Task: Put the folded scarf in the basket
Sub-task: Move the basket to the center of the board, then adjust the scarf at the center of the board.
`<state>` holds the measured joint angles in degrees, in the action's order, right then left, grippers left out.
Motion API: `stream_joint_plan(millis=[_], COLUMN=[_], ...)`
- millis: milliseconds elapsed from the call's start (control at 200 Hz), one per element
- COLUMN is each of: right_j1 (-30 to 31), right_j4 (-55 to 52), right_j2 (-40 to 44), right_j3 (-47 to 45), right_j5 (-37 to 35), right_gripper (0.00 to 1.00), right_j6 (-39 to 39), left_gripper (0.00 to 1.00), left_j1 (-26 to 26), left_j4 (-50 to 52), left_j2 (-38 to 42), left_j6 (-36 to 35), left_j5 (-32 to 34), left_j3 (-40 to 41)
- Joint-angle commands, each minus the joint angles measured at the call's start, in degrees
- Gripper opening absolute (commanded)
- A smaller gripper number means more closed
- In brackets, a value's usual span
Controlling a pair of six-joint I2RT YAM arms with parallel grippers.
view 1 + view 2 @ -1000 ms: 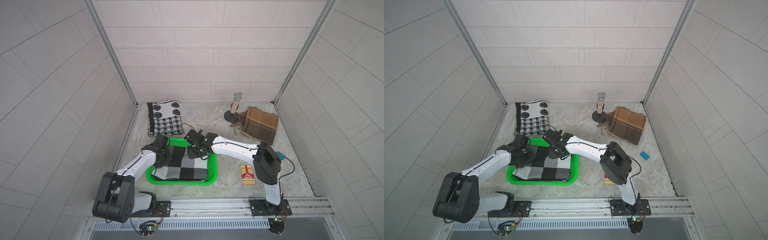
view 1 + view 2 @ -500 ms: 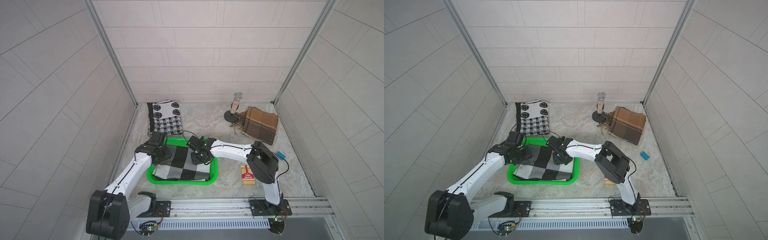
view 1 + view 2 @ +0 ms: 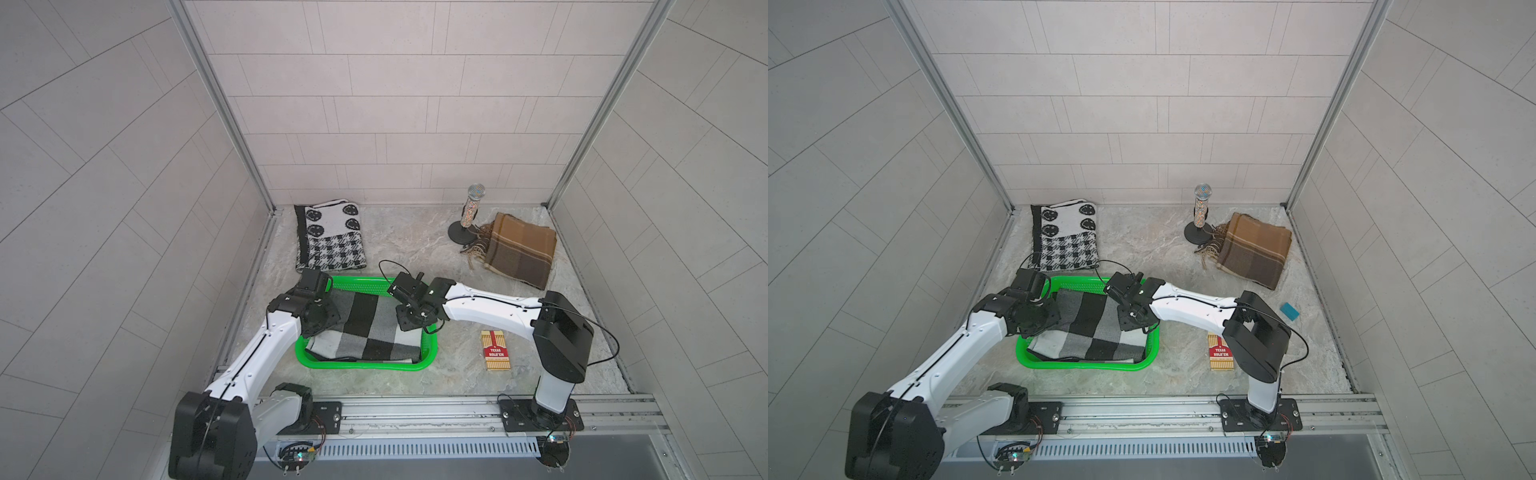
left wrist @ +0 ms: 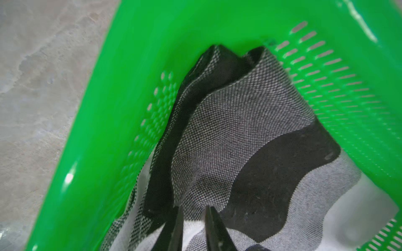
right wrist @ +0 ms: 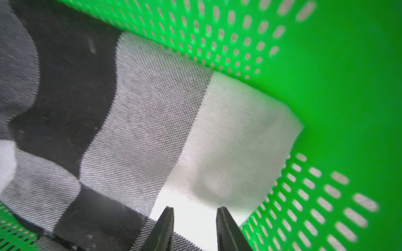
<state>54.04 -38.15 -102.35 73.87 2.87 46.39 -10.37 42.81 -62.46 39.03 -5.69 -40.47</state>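
Left end effector point(image 4: 192, 211) and right end effector point(image 5: 194, 209) sit at either end of the scarf point(image 3: 365, 328).
The left is barely parted (pinching cloth or not, I cannot tell), the right open; the scarf lies inside the green basket point(image 3: 365, 366), long axis running arm to arm.

Robot lab booth: tiled panel walls point(image 3: 395, 104), aluminium mounting rail point(image 3: 415, 409).

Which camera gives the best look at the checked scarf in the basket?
Both top views: they show the scarf nearly whole, lying in the green basket. The left wrist camera shows only a bunched corner against the basket wall; the right wrist camera only a flat patch by a perforated wall.
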Motion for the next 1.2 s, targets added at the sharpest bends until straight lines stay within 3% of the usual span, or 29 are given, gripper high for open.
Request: stream_joint_plan(millis=[0,200,370,475,635,881,996,1196], right_j1=[-0.74,-5.46,-11.43,-15.07,-15.47,-14.20,-14.22,-14.48], right_j4=[-1.40,-1.84,-1.99,-2.09,-2.40,-3.17,-3.29,-3.15], right_j2=[3.50,9.75,15.28,18.06,22.31,25.59,26.48,26.62], right_j3=[-3.26,-9.56,-15.61,-17.90,-16.55,-10.60,-9.34,-8.23], right_j5=[-2.47,-2.87,-1.99,-1.01,0.11,2.63,3.27,3.98], right_gripper=[0.38,0.39,0.39,0.39,0.43,0.48,0.48,0.50], right_j6=[0.34,-1.06,-2.86,-4.11,-4.56,-4.69,-5.47,-6.00], left_gripper=[0.24,0.31,0.41,0.45,0.62,0.61,0.55,0.54], left_j1=[0.31,0.32,1.75,6.08,13.79,22.80,25.93,26.81], left_j4=[1.64,3.18,3.12,2.17,-0.91,-5.99,-6.34,-2.67], left_j2=[2.39,4.96,1.51,-4.15,-14.78,-33.45,-42.79,-57.45], left_j6=[0.15,0.81,-0.14,-2.18,-4.03,-4.40,-4.20,-6.37], left_j5=[0.90,-1.14,-0.57,-1.99,-2.74,-2.05,-4.63,-10.57], left_j3=[-0.06,-4.19,-9.98,-14.22,-21.38,-33.48,-40.34,-53.40])
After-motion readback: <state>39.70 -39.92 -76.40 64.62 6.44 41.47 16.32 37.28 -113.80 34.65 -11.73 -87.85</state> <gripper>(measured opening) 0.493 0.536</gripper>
